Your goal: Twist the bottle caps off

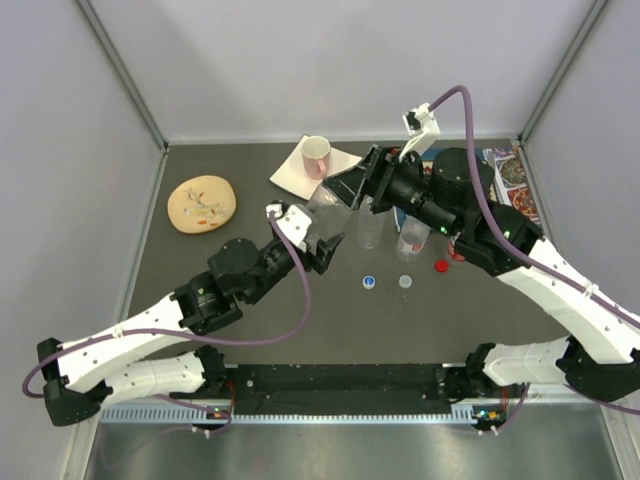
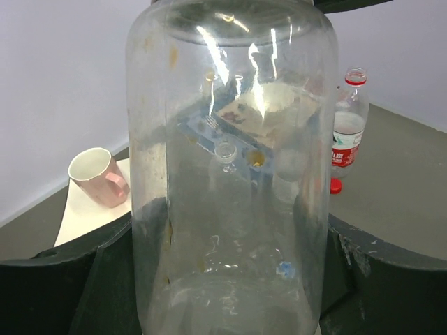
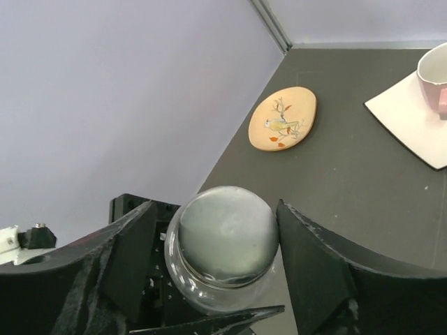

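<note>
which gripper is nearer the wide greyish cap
Right. The right gripper straddles the wide cap; the left gripper clamps the squat bottle lower down, on its body.

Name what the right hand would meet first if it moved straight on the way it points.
The right hand would meet the greyish cap on the squat bottle; remaining gap unclear.

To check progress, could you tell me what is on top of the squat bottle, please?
The wide greyish cap sits on the squat bottle's neck, between the right gripper's fingers. The cap hides the threads, so how loose it is cannot be seen.
</note>
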`<state>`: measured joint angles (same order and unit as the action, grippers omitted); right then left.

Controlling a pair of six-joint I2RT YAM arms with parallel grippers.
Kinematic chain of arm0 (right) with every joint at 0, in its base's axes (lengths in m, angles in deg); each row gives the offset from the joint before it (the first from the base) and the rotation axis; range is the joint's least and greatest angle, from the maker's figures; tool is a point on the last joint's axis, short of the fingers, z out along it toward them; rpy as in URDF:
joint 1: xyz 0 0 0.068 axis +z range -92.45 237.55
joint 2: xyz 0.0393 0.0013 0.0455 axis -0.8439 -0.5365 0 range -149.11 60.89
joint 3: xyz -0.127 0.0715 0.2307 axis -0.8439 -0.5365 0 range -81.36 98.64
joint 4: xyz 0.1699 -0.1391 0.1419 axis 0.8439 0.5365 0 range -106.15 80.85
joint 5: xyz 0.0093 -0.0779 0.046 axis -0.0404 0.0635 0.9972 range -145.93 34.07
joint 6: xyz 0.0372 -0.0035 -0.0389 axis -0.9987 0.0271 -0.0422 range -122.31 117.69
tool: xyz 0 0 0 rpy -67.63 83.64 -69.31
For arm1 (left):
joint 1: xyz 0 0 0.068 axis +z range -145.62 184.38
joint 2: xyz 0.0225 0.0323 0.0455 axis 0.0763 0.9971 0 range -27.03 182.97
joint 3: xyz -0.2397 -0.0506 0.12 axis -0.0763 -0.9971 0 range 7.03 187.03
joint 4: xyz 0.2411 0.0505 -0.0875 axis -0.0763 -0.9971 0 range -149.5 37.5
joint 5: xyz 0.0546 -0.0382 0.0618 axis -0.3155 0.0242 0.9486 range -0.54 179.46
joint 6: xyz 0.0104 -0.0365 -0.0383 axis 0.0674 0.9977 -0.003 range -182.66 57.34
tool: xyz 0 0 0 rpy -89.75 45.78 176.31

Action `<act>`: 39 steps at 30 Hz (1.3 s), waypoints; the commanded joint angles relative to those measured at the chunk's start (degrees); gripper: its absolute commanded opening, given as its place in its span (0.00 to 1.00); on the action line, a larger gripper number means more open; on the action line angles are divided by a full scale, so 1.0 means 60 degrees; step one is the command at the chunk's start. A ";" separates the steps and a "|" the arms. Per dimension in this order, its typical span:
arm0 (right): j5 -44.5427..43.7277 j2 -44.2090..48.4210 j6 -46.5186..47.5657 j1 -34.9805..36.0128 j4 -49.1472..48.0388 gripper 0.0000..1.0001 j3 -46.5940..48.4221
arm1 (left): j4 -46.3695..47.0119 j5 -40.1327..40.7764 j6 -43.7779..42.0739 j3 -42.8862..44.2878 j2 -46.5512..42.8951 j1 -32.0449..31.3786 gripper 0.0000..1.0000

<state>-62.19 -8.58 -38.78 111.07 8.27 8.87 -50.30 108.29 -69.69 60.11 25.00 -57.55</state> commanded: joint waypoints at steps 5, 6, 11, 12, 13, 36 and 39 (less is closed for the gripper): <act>0.0281 0.0050 -0.0001 0.0133 -0.0482 0.44 -0.0171 | 0.0688 0.0392 -0.0162 -0.0131 -0.0146 -0.0064 0.43; 0.0311 0.0021 -0.0001 0.0119 -0.0467 0.43 -0.0200 | 0.0703 0.0421 -0.0162 -0.0116 -0.0161 -0.0064 0.43; 0.0604 0.0006 0.0116 0.0133 -0.0482 0.14 -0.0318 | 0.0733 0.0421 -0.0176 -0.0072 -0.0190 -0.0064 0.43; 0.0677 -0.0008 0.0218 0.0119 -0.0482 0.10 -0.0318 | 0.0733 0.0378 -0.0118 -0.0058 -0.0219 -0.0064 0.43; 0.1011 -0.0052 0.0320 0.0119 -0.0453 0.01 -0.0245 | 0.0733 0.0232 -0.0089 -0.0058 -0.0249 -0.0049 0.43; 1.0430 0.0343 0.5067 0.0016 0.0133 0.00 0.0928 | 0.5080 -1.3757 0.7819 0.0485 0.0146 0.3715 0.44; 1.1117 0.0402 0.5170 -0.0057 0.0177 0.00 0.0913 | 0.6179 -1.4328 0.8757 0.0397 0.0453 0.3789 0.44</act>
<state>-14.30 -5.76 -8.68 109.67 5.04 15.08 -29.87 30.87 -30.17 62.18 25.50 -35.41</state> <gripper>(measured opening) 0.517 0.769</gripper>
